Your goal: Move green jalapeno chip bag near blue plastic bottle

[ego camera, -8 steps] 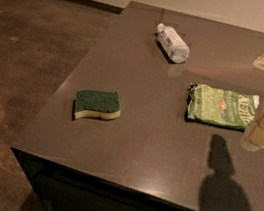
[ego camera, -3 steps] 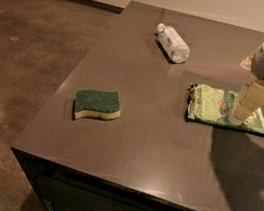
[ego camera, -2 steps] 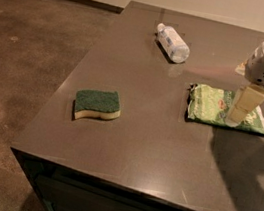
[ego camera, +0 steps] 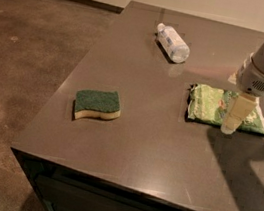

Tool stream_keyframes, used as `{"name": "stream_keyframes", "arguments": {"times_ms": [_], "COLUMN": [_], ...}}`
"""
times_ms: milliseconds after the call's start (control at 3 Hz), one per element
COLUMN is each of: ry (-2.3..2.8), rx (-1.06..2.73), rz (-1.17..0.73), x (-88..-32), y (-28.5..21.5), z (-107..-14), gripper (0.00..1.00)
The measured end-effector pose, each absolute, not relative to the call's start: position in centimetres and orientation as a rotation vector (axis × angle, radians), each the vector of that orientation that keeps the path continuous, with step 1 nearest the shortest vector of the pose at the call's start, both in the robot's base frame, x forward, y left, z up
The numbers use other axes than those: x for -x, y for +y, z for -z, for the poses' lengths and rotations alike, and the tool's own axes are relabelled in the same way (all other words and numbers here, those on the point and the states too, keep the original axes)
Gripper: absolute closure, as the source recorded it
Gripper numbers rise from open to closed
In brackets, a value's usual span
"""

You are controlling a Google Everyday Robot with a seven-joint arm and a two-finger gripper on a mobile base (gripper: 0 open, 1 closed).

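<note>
The green jalapeno chip bag (ego camera: 209,105) lies flat on the dark table's right side. The blue plastic bottle (ego camera: 173,43) lies on its side at the back of the table, white cap pointing back left, well apart from the bag. My gripper (ego camera: 231,126) hangs from the grey and white arm at the right. It points down over the near right part of the bag, with its tip at the bag's front edge.
A dark green sponge with a cream base (ego camera: 97,105) lies on the table's left part near the left edge. The table (ego camera: 130,143) has a front edge close to the camera. Brown floor lies to the left.
The gripper has come in from the right edge, moved left over the chip bag and lowered towards it. The bag, bottle and sponge have not moved.
</note>
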State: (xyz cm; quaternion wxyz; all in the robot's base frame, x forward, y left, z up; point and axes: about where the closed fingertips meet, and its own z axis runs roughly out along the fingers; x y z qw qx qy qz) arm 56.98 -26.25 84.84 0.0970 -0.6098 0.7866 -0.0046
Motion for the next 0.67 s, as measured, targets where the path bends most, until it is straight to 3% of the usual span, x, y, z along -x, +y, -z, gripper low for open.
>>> {"name": "stream_keyframes", "arguments": {"times_ms": [333, 667], "ry": [2.339, 2.344], "rx": [1.84, 1.862], "rz": [0.005, -0.005], "x": [-56.62, -56.74], "y": [-26.23, -26.12], "z": [-83.61, -83.07], "gripper": [0.0, 0.16]}}
